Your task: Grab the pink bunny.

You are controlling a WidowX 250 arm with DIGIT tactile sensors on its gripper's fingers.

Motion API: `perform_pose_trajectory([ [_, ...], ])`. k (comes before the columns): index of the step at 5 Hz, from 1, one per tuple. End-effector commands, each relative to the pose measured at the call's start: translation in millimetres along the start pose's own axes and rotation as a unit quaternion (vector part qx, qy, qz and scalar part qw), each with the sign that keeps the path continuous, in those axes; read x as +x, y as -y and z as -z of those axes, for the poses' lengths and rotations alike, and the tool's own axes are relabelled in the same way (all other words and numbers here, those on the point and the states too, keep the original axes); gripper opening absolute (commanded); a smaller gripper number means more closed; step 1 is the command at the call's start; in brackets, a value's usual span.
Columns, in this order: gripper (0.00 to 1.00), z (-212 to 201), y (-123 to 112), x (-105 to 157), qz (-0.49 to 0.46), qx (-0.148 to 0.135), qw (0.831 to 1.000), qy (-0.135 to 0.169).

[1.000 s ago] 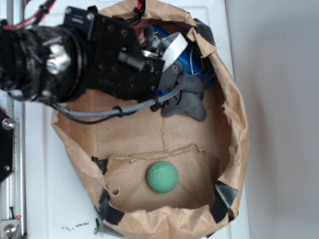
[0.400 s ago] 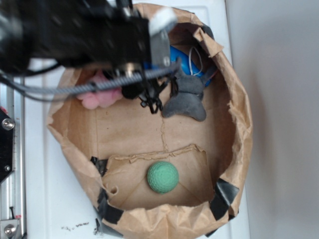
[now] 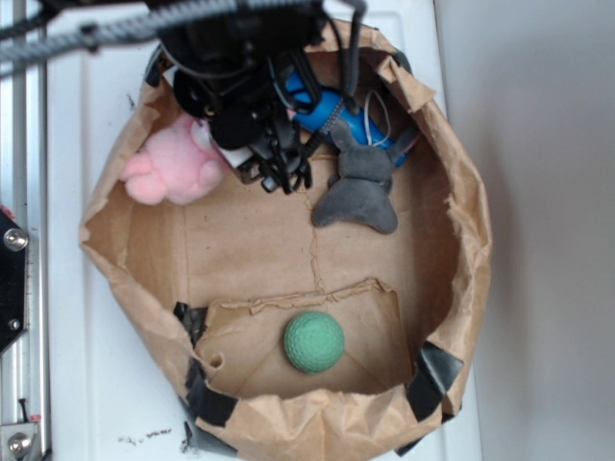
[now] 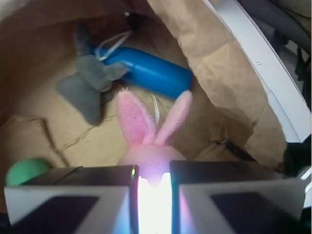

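Note:
The pink bunny (image 3: pixel 173 165) lies against the upper-left wall inside the brown paper bag (image 3: pixel 468 240). My gripper (image 3: pixel 227 146) is at its head end, under the black arm. In the wrist view the bunny (image 4: pixel 152 127) points its two ears away from me. Its pale head sits pinched in the narrow gap between my fingers (image 4: pixel 97 180), so the gripper (image 4: pixel 152 176) is shut on it. The bunny's body is hidden behind the fingers there.
A grey plush animal (image 3: pixel 357 187) lies just right of the gripper, beside a blue cylinder (image 3: pixel 332 110) with white string. A green ball (image 3: pixel 313 341) rests on the folded flap at the bag's near end. The bag walls (image 4: pixel 219 73) rise close on the right.
The arm has swung toward the top of the frame, uncovering the bunny. The bunny has shifted left and up with the gripper. The bag's left wall bulges outward.

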State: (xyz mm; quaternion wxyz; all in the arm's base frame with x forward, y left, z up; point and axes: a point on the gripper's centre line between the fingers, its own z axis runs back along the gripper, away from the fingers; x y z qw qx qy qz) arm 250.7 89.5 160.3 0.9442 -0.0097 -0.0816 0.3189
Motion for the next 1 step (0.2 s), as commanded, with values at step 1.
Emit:
perform_pose_trajectory([
  [1, 0.0, -28.0, -7.8, 9.9, 0.029, -0.028, 0.999, -0.011],
])
